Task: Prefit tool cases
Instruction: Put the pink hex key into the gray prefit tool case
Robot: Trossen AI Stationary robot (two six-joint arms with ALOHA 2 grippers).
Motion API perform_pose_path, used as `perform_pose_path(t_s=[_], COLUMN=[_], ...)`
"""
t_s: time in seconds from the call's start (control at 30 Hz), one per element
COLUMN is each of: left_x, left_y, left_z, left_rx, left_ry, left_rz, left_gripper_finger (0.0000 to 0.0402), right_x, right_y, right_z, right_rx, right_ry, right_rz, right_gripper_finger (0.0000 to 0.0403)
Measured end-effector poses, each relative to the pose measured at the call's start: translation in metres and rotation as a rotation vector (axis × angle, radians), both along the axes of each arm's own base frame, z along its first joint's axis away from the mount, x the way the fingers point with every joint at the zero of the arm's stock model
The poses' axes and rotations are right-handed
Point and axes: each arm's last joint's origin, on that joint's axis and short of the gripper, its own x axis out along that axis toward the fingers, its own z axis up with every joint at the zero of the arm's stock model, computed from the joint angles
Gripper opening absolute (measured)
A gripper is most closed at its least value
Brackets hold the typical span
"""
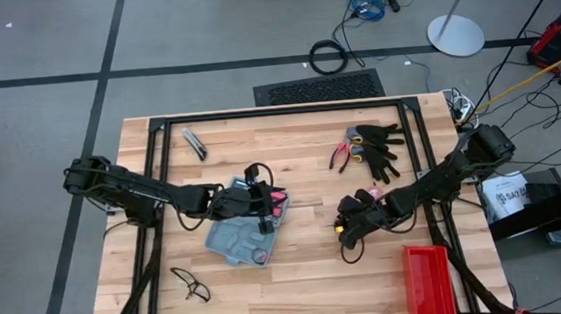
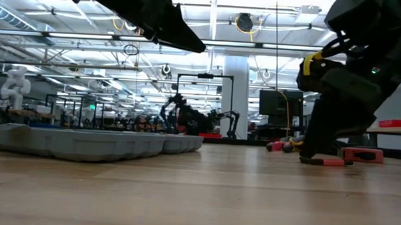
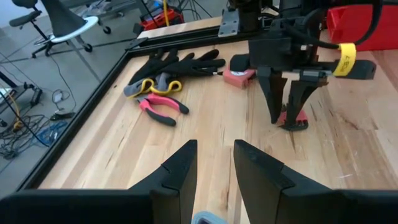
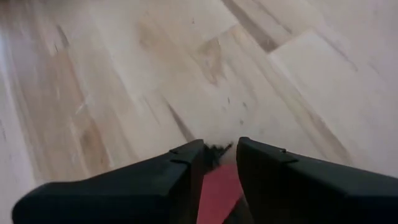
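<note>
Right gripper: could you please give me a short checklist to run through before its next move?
1. Red tool between the right gripper's fingers: ok.
2. Tool lifted off the table: not ok, it rests on the wood.
3. Tool case lying flat: ok.
4. Left gripper clear of the case: not ok, it hangs open over it.
5. Bare wood between tool and case: ok.

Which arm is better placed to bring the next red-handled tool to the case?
Probably the right. The right gripper already stands down on a red-handled tool with its fingers around it. The left gripper hangs open and empty over the tool case.
</note>
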Motion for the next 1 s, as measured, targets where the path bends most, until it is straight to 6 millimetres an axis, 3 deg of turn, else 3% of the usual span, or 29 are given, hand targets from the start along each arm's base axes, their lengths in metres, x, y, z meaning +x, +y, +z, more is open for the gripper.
perform_pose_path(t_s=[0.13,0.3,0.57,0.73,0.87,1.0], left_x=[0.000,0.000,-0.002,-0.016,-0.042,-0.057], left_y=[0.000,0.000,0.002,0.008,0.000,-0.009], left_z=[0.000,-0.001,-0.003,-0.011,-0.017,-0.024], left_rx=[-0.001,-0.001,0.043,0.180,0.192,-0.044], left_ry=[0.001,0.006,0.033,0.196,0.474,0.610], left_rz=[0.001,0.001,0.070,0.205,-0.039,-0.266], left_gripper_finger=[0.0112,0.0112,0.0112,0.0112,0.0111,0.0111], right_x=[0.003,0.004,0.008,0.020,0.029,0.041], right_y=[-0.005,-0.005,-0.006,-0.005,-0.003,0.001], right_z=[-0.002,-0.002,0.007,0.022,0.041,0.065], right_rx=[0.004,0.015,0.021,-0.024,-0.072,-0.102], right_ry=[-0.001,-0.002,-0.049,-0.063,-0.010,-0.018], right_rz=[-0.023,-0.021,-0.040,-0.074,-0.094,-0.093], right_gripper_finger=[0.0075,0.0010,0.0001,0.0001,0.0000,0.0000])
